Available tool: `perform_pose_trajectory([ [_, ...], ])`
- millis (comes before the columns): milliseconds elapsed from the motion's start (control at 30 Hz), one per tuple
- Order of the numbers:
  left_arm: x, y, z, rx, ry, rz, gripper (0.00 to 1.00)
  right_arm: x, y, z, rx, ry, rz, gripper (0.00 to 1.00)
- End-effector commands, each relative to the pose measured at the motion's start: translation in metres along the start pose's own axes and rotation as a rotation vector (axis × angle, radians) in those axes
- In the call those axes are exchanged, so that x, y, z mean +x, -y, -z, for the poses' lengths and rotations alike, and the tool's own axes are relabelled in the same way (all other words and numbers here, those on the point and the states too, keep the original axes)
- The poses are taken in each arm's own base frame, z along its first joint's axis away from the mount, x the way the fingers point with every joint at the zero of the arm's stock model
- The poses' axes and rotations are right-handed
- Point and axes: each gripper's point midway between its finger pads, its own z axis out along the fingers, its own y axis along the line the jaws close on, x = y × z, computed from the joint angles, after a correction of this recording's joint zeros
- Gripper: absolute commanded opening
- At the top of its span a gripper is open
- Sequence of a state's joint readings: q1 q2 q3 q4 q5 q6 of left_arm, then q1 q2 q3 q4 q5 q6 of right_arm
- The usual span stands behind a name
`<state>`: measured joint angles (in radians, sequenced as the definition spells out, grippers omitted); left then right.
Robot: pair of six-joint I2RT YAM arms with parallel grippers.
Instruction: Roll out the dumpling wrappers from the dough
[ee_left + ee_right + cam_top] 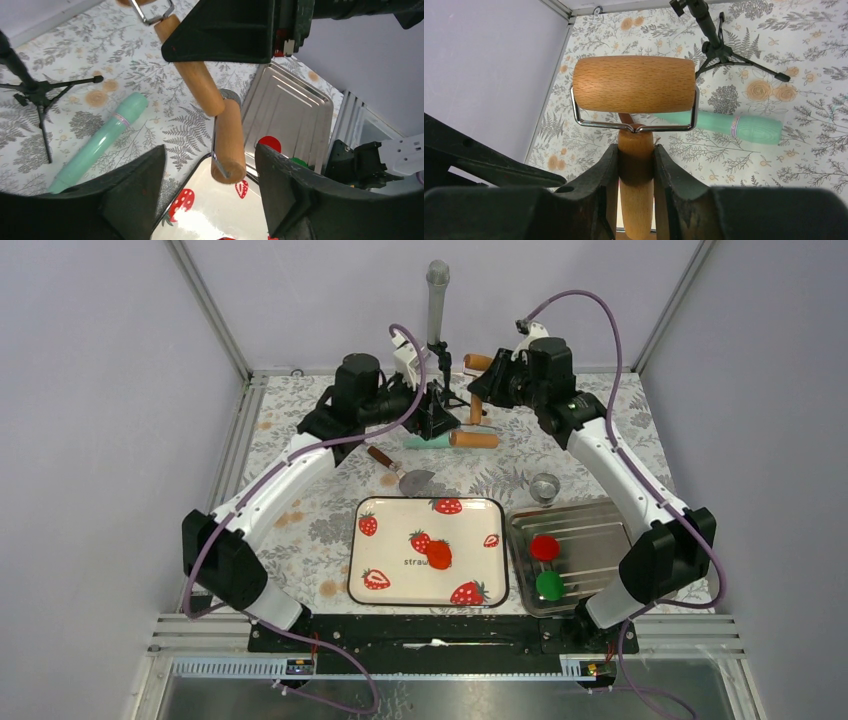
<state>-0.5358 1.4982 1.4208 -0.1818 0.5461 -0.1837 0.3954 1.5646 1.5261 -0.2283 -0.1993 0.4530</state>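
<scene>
The dough is a small orange-red lump on the strawberry-print tray. Two thin round dumpling wrappers are in view. My right gripper is at the back of the table, shut on the handle of a wooden roller. One of the roller's barrels is just past the right fingertips. Its other barrel hangs lower. My left gripper is open beside it. In the left wrist view that barrel shows between the spread fingers, touching neither.
A metal tray at the right holds a crimson wrapper and a green wrapper. A metal ring cutter stands behind it. A scraper, a mint-green stick and a microphone tripod are at the back.
</scene>
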Motion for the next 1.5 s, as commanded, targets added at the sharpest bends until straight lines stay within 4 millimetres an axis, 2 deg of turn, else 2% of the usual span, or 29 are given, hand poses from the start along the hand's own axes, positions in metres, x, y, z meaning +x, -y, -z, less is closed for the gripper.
perform_pose_trajectory([
  [0, -0.028, 0.021, -0.007, 0.115, 0.024, 0.039, 0.63, -0.03, -0.022, 0.013, -0.057, 0.134, -0.017, 0.0],
  [33, -0.023, 0.019, -0.009, 0.11, -0.008, 0.062, 0.57, -0.03, -0.021, 0.013, -0.046, 0.139, -0.006, 0.0],
  [167, -0.01, 0.015, -0.018, 0.125, -0.114, 0.098, 0.48, -0.031, -0.02, 0.016, -0.038, 0.151, 0.017, 0.0],
  [267, -0.003, 0.016, -0.021, 0.148, -0.155, 0.114, 0.44, -0.033, -0.021, 0.017, -0.041, 0.163, 0.024, 0.0],
  [533, 0.013, 0.002, -0.03, 0.095, -0.201, 0.153, 0.41, -0.034, -0.023, 0.018, -0.047, 0.17, 0.029, 0.0],
  [733, 0.02, 0.002, -0.032, 0.109, -0.222, 0.162, 0.18, -0.032, -0.024, 0.016, -0.048, 0.168, 0.039, 0.0],
  [833, 0.024, 0.001, -0.033, 0.114, -0.233, 0.16, 0.01, -0.029, -0.021, 0.014, -0.042, 0.162, 0.04, 0.0],
  [967, 0.028, 0.0, -0.03, 0.122, -0.248, 0.131, 0.0, -0.017, -0.026, 0.015, -0.086, 0.113, 0.083, 0.0],
  [1000, 0.029, 0.001, -0.027, 0.135, -0.257, 0.118, 0.0, -0.012, -0.028, 0.018, -0.104, 0.088, 0.109, 0.03],
  [1033, 0.03, 0.001, -0.023, 0.154, -0.265, 0.11, 0.0, -0.006, -0.03, 0.023, -0.124, 0.054, 0.143, 0.14],
  [1133, 0.037, 0.001, -0.007, 0.22, -0.292, 0.069, 0.0, 0.017, -0.034, 0.05, -0.241, -0.078, 0.256, 0.56],
  [1200, 0.053, 0.002, 0.01, 0.262, -0.342, 0.005, 0.0, 0.025, -0.034, 0.079, -0.373, -0.155, 0.281, 0.72],
  [1300, 0.077, 0.009, 0.032, 0.346, -0.406, -0.182, 0.0, 0.021, -0.034, 0.118, -0.516, -0.192, 0.316, 0.79],
  [1400, 0.09, 0.018, 0.051, 0.407, -0.431, -0.294, 0.0, 0.029, -0.034, 0.136, -0.604, -0.244, 0.503, 0.8],
  [1467, 0.097, 0.023, 0.057, 0.442, -0.439, -0.339, 0.0, 0.04, -0.029, 0.139, -0.655, -0.271, 0.599, 0.81],
])
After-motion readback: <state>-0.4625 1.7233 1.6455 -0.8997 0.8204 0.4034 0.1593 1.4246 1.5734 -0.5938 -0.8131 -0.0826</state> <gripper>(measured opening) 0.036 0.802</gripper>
